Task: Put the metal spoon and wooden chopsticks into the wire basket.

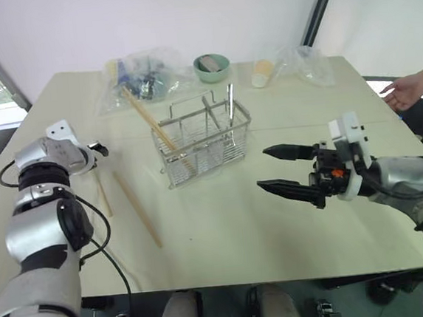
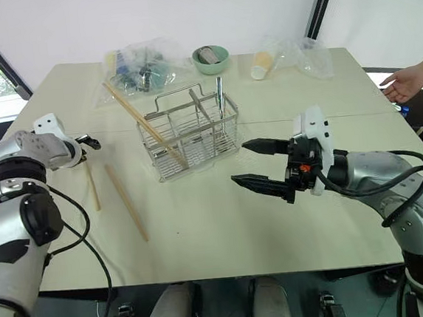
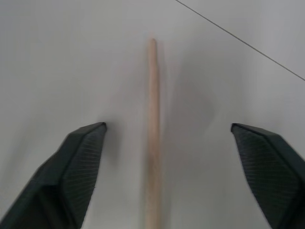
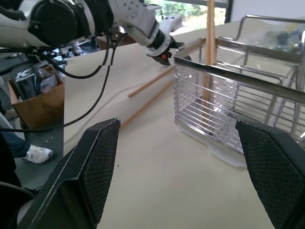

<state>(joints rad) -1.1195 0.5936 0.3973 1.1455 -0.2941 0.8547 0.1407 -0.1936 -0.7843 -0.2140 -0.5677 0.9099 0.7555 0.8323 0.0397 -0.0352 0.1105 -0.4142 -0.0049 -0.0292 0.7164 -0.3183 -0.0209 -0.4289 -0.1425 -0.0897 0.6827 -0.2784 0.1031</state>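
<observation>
The wire basket (image 1: 202, 138) stands mid-table. The metal spoon (image 1: 230, 102) stands upright at its right side, and two wooden chopsticks (image 1: 149, 121), close together, lean out over its left rim. Two more chopsticks lie on the table to the left of it: one (image 1: 137, 209) lies free, the other (image 3: 152, 119) lies between the fingers of my left gripper (image 3: 167, 126), which is open and low over it. My right gripper (image 1: 262, 169) hovers open and empty to the right of the basket, pointing at it.
A green bowl (image 1: 212, 67), a paper cup (image 1: 262, 72) and clear plastic bags (image 1: 141, 79) sit along the table's far edge. A person's hand (image 1: 405, 89) reaches in at the right. The table's front edge runs close below the free chopstick.
</observation>
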